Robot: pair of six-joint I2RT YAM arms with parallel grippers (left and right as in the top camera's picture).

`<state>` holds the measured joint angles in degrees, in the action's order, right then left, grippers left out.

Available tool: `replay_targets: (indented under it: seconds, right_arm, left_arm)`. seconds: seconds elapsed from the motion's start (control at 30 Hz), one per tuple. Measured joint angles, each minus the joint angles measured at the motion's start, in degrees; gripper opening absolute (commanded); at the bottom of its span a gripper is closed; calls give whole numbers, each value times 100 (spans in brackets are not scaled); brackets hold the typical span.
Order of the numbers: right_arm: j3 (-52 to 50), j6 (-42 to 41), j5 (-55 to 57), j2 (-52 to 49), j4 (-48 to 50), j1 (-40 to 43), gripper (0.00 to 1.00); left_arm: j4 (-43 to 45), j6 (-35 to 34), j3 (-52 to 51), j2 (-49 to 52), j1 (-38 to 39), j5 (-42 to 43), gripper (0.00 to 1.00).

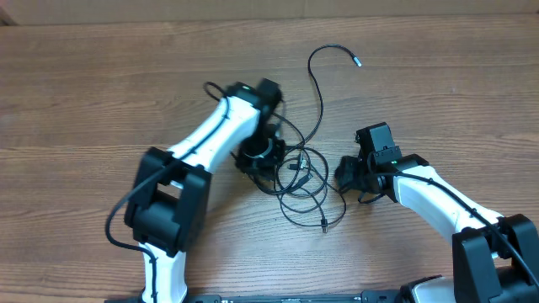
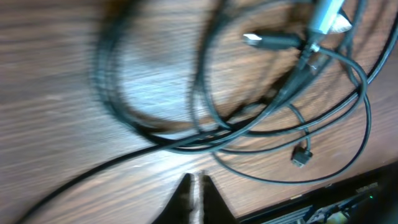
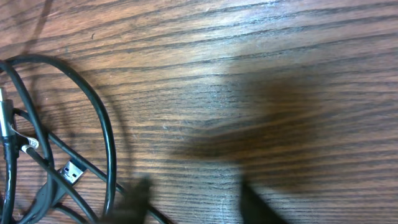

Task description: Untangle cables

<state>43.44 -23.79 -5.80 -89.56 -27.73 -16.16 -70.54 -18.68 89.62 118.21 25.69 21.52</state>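
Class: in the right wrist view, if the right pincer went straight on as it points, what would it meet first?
Likely the bare table: the right pincer straddles a cord only by its left finger, and the other cables lie off to the side.

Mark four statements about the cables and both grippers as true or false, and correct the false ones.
1. The cables lie tangled on the table. True.
2. The left gripper is wide open. False: it is shut.
3. The right gripper has its jaws apart. True.
4. Every plug is buried in the tangle. False: one plug lies clear of it at the far side, on a curved cable end.
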Motion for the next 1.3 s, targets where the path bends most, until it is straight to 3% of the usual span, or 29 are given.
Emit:
replay_targets:
  seconds: [0.2,0.27,0.3,0.4,0.5,0.7,1.0,1.3]
  right_arm:
    - [264,-20,-605,0,-59,0,5]
    - [435,-17,-850,0,-42,0,24]
    - [514,-31,-994,0,-31,0,25]
    - [605,-22,-1320,0,-107,0,26]
    - [608,-24,-1392,0,-452,0,26]
    - [608,-24,-1355,0,-1084,0,26]
    - [608,-24,-1338,0,-1519,0,29]
    - [608,-22,-804,0,-1558,0,29]
  left_arm:
    - [-238,535,0,0,-498,195,4]
    - [-258,776,0,0,-557,321,4]
    - [-256,876,0,0,-560,365,4]
    - [-243,1082,0,0,-529,479,7]
    - [-133,1182,0,0,-435,514,21]
    - [293,1285,0,0,44,463,32]
    - [531,850,0,0,796,-470,38]
    - [608,479,0,0,1121,-730,40]
